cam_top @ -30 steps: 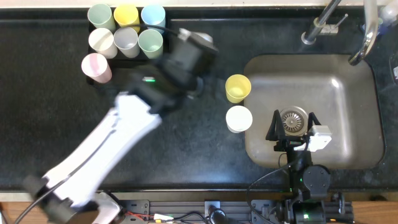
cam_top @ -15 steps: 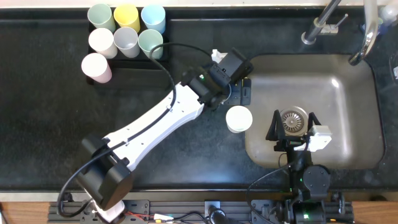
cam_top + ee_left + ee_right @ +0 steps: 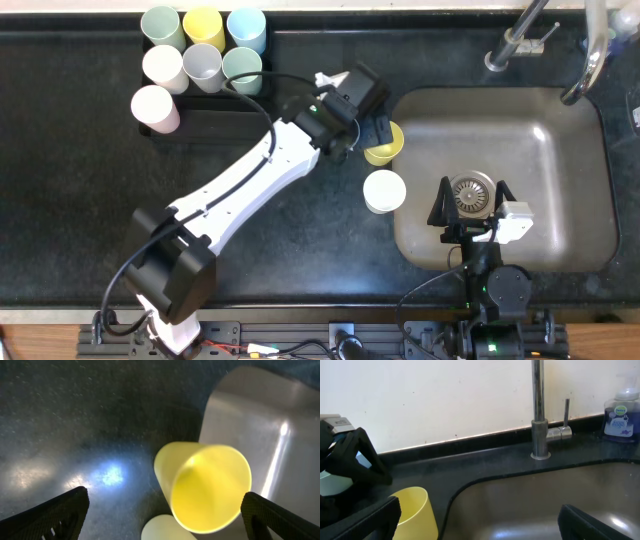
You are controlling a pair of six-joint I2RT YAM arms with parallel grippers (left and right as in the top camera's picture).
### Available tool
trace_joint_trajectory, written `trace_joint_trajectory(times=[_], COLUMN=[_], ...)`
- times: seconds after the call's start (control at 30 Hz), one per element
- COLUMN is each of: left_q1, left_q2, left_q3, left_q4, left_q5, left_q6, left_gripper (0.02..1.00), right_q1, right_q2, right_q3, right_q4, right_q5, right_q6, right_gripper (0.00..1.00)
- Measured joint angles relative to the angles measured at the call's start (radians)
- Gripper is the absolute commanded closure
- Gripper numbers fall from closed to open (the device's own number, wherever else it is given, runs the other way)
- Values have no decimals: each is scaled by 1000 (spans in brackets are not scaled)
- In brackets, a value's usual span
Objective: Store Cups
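Observation:
A yellow cup stands upright on the dark counter at the sink's left edge, with a white cup just in front of it. My left gripper hovers over the yellow cup, open wide, one finger on each side above it. The white cup peeks in beside it. At the back left a black rack holds several cups, and a pink cup stands in its front left corner. My right gripper rests open above the sink drain. The right wrist view shows the yellow cup.
The steel sink fills the right side, with its faucet behind. A blue soap bottle stands at the far right on the counter. Dark counter lies open at the left and front.
My left arm swung from the cup rack to the right, over the yellow cup, then drew slightly back so the cup shows again. The right arm has kept still.

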Motion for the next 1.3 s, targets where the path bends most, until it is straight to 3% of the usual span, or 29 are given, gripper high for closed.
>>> trace_joint_trajectory(times=[0.53, 0.57, 0.63, 0.67, 0.7, 1.0, 1.3], left_q1=[16, 16, 16, 16, 16, 16, 81], left_q2=[94, 95, 95, 97, 100, 107, 28], left_q3=[0, 0, 0, 0, 0, 2, 51], left_q4=[-11, -13, -13, -13, -13, -9, -197], left_q5=[66, 68, 68, 69, 69, 62, -13], left_q6=[-33, -33, -35, -35, -35, -36, -35], left_gripper=[20, 62, 375, 838, 958, 982, 982], right_q1=[0, 0, 0, 0, 0, 0, 0], right_q2=[0, 0, 0, 0, 0, 0, 0], right_q3=[0, 0, 0, 0, 0, 0, 0], right_q4=[0, 0, 0, 0, 0, 0, 0], right_q5=[0, 0, 0, 0, 0, 0, 0], right_q6=[0, 0, 0, 0, 0, 0, 0], right_gripper=[3, 3, 3, 3, 3, 3, 5])
